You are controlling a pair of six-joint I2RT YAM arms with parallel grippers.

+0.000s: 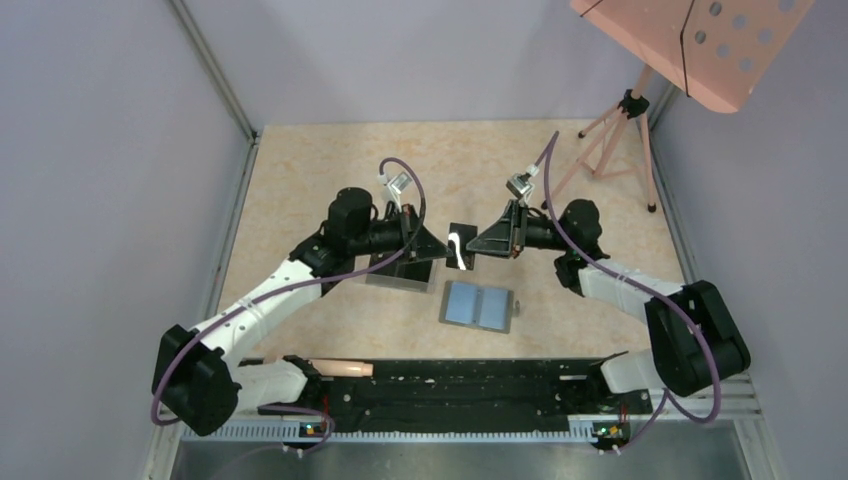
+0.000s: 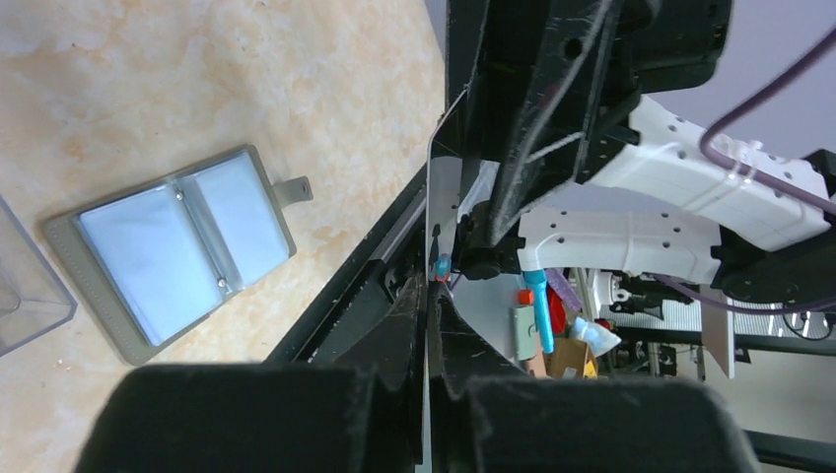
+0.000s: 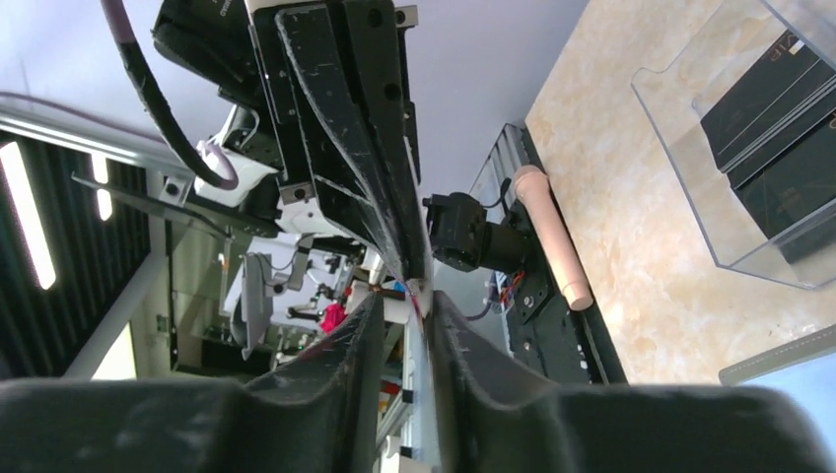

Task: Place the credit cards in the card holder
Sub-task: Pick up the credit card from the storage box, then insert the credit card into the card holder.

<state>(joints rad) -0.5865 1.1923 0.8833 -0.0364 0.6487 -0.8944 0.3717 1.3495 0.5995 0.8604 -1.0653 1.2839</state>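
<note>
Left pincer [image 2: 431,305] clenches a thin, glossy black credit card [image 1: 462,235] mid-air; right pincer [image 3: 406,305] straddles its other end, slightly parted.

Twin black-and-white arms
Purple cables [image 1: 405,180] are trailing along white links [image 1: 255,305] and black joints [image 1: 700,335]; the black right gripper [image 3: 406,305] is showing scuffs.

Only one marking can be partly read: pale letters ending in "P" on a black card [image 3: 764,94] inside the clear box [image 3: 680,138], at two o'clock in the right wrist view. The rest is illegible.
</note>
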